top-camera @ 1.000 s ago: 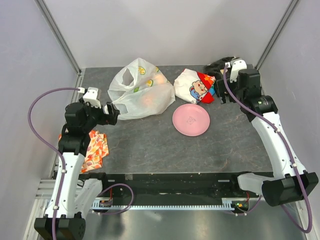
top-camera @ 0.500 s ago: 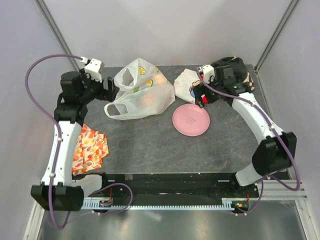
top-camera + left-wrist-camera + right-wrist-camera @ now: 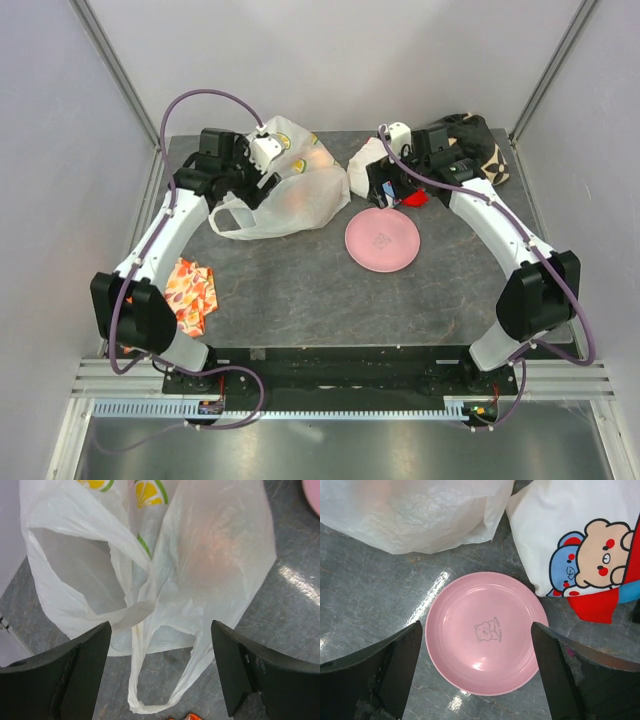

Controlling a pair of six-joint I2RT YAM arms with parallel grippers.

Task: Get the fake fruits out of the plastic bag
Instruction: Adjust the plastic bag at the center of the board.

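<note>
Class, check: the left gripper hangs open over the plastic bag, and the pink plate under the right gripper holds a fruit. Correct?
No: the pink plate is bare, as the right wrist view shows. The left gripper does hang open over the plastic bag.

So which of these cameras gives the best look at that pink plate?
The right wrist view: the pink plate fills the middle, whole, close enough to see the bear printed on it. The top external view shows it whole too, but small. The left wrist view catches only a pink sliver at its top right corner.
</note>
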